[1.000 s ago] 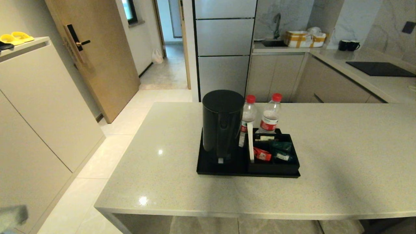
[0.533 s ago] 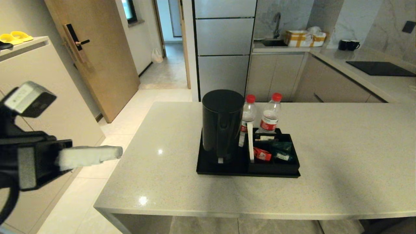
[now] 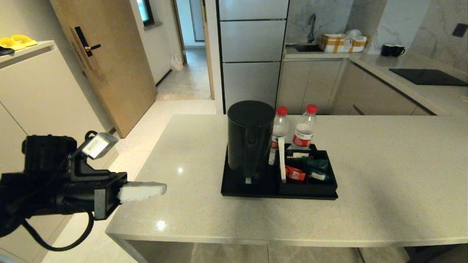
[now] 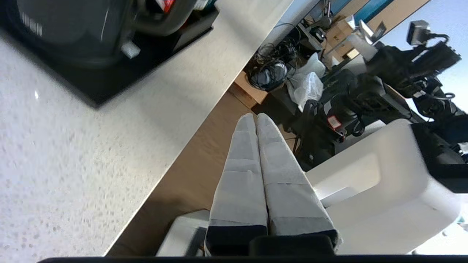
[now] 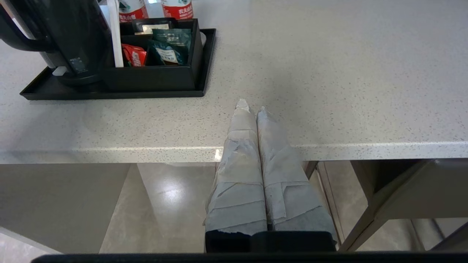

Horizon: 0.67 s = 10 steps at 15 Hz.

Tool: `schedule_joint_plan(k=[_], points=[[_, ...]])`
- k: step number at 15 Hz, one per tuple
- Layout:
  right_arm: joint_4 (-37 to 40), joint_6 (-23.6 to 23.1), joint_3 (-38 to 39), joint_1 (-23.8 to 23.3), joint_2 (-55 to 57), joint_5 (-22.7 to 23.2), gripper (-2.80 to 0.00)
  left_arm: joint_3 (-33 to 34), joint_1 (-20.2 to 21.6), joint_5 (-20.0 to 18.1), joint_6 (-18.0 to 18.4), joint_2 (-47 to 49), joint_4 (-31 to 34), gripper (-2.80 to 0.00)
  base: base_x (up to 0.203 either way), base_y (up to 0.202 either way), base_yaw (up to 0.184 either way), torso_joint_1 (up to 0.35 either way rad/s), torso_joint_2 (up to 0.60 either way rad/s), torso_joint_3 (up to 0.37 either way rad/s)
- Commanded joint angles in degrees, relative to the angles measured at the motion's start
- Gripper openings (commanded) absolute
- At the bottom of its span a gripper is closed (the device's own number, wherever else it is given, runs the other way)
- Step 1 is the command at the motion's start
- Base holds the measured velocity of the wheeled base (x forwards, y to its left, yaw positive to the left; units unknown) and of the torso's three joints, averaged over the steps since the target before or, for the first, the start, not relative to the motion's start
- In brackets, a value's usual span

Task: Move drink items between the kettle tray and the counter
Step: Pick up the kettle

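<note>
The left gripper [image 3: 161, 189], fingers pressed together and empty, hovers at the left edge of the counter [image 3: 384, 175], pointing toward the kettle tray [image 3: 234, 190], while the right gripper [image 5: 252, 107], likewise closed on nothing, sits low at the counter's near edge. This looks like the approach step: the kettle [image 3: 251, 138] stands on the tray's left side, with the two water bottles [image 3: 303, 128] at the tray's back. Next the left gripper must spread its fingers and reach the kettle.
</note>
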Motion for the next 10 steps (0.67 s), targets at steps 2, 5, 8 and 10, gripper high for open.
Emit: schedule_joint_plan(k=[2, 5, 8, 10], points=[[0.0, -0.01, 0.0, 0.01, -0.09, -0.02, -2.8, -0.74, -0.05, -0.54, 0.24, 5.66, -0.39, -2.8, 0.0, 0.0, 0.0, 0.0, 0.0, 0.0], [0.0, -0.01, 0.0, 0.01, -0.09, -0.02, -2.8, -0.35, -0.05, -0.89, 0.48, 6.03, -0.42, -2.8, 0.0, 0.0, 0.0, 0.0, 0.0, 0.0], [0.0, -0.01, 0.0, 0.01, -0.09, -0.02, -2.8, 0.27, -1.19, -0.89, 0.48, 5.41, -0.42, -2.8, 0.0, 0.0, 0.0, 0.0, 0.0, 0.0], [0.0, -0.01, 0.0, 0.01, -0.09, -0.02, -2.8, 0.0, -1.28, -0.87, 0.31, 5.51, -0.42, -2.8, 0.0, 0.0, 0.0, 0.0, 0.0, 0.0]])
